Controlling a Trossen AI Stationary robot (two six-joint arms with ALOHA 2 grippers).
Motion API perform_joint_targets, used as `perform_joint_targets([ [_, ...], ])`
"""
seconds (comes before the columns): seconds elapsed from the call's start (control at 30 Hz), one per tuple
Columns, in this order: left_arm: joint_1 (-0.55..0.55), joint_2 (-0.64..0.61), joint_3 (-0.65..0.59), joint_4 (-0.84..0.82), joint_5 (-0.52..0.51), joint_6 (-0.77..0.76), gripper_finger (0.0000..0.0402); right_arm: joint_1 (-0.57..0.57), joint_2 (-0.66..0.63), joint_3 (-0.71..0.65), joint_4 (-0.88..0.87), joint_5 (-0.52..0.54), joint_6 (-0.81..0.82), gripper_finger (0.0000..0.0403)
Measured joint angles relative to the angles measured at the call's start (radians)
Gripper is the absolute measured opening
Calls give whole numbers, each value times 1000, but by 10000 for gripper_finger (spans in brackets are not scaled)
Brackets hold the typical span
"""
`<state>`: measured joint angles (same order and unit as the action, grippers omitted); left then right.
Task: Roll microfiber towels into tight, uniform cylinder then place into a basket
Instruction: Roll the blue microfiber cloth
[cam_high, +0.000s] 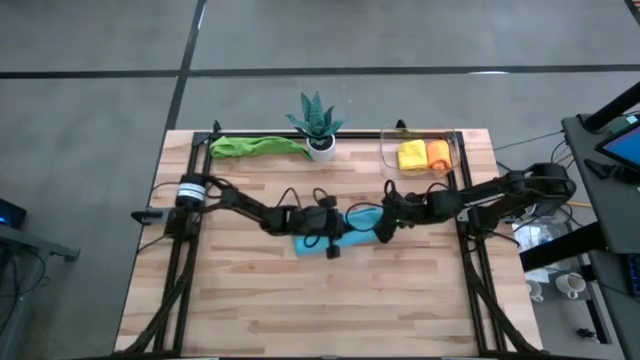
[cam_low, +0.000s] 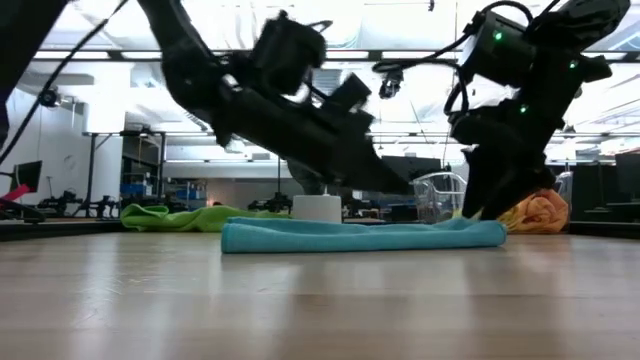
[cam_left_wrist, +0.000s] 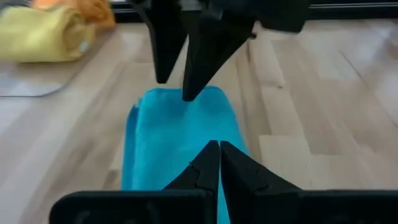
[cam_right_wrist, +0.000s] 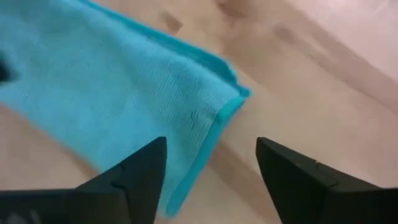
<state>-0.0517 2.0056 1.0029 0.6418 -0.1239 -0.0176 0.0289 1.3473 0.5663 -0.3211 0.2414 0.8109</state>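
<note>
blue towel (cam_high: 345, 232) folded flat mid-table, likely staged for rolling | left gripper (cam_left_wrist: 216, 149) closed over it | right gripper (cam_right_wrist: 211, 163) spread at its end, empty | basket (cam_high: 452, 160) holds two rolls

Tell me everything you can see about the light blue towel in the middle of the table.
The light blue towel is a soft microfiber cloth with a stitched edge, folded into a long, flat band, not yet a tight roll. It lies on the wooden table, mid-table. The shut left gripper sits over the towel's middle; the open right gripper straddles one end's corner.
</note>
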Motion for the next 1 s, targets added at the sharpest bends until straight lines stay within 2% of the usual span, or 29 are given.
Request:
perform_joint_targets([
  [0.2,17,115,102,-8,18,-1,0,-10,-55,-20,-19,-123,-4,258],
  [0.3,17,153,138,-69,18,-1,0,-36,-54,-40,0,-197,-6,257],
  [0.43,17,158,161,-117,18,-1,0,-101,-40,-68,36,-293,-16,256],
  [0.57,18,156,155,-131,17,5,0,-168,-10,-88,154,-380,-18,258],
  [0.73,22,156,155,-155,15,6,0,-199,54,-89,311,-426,-22,258],
  [1.0,25,154,156,-174,-12,6,0,-201,130,-84,370,-454,0,241],
])
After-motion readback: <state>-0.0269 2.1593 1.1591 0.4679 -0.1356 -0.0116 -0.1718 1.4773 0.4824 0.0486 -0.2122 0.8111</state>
